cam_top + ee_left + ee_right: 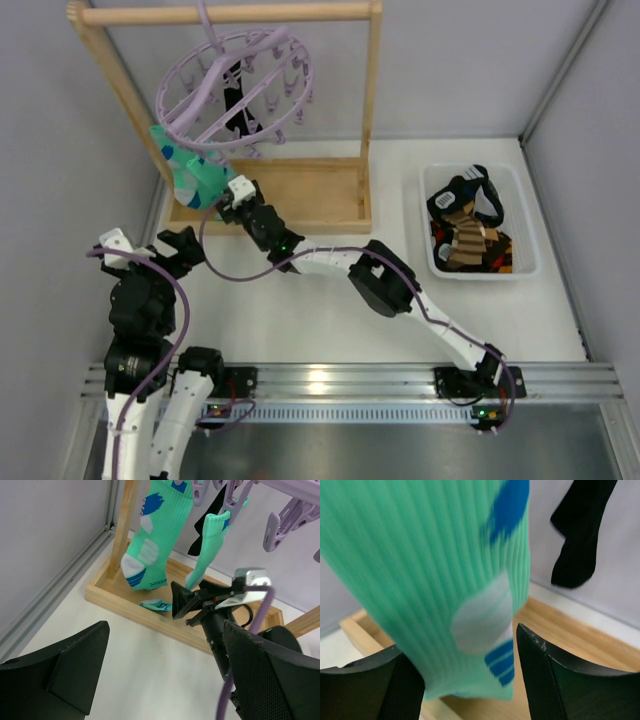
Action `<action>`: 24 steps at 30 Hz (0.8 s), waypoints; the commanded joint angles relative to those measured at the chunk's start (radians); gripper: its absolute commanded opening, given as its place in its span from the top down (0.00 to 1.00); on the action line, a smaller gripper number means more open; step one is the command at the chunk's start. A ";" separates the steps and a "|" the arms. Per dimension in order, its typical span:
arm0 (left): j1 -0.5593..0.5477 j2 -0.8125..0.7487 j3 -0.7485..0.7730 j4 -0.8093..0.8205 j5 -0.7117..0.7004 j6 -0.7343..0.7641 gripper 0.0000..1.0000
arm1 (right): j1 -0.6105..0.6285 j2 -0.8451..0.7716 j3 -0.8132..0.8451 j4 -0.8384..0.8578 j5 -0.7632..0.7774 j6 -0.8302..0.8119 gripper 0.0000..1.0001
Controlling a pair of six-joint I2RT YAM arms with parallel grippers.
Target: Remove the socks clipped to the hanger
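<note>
The lilac hanger (236,84) hangs by its hook from the wooden rack's top bar. Two teal-and-white socks (190,172) and a black sock (238,112) hang clipped to it. In the left wrist view the teal socks (150,540) hang over the wooden base. My right gripper (228,200) is open with the lower end of a teal sock (445,580) between its fingers (570,680). My left gripper (175,248) is open and empty, over the table in front of the rack, its fingers (75,665) wide apart.
The wooden rack's tray base (320,195) lies under the hanger, with uprights at both ends. A white basket (527,262) at the right holds several brown, striped and black socks. Grey walls close in on the left and right.
</note>
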 commanded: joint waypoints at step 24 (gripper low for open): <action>-0.014 0.092 0.076 0.028 0.164 -0.248 0.02 | -0.019 -0.557 -0.696 0.454 -0.100 -0.001 1.00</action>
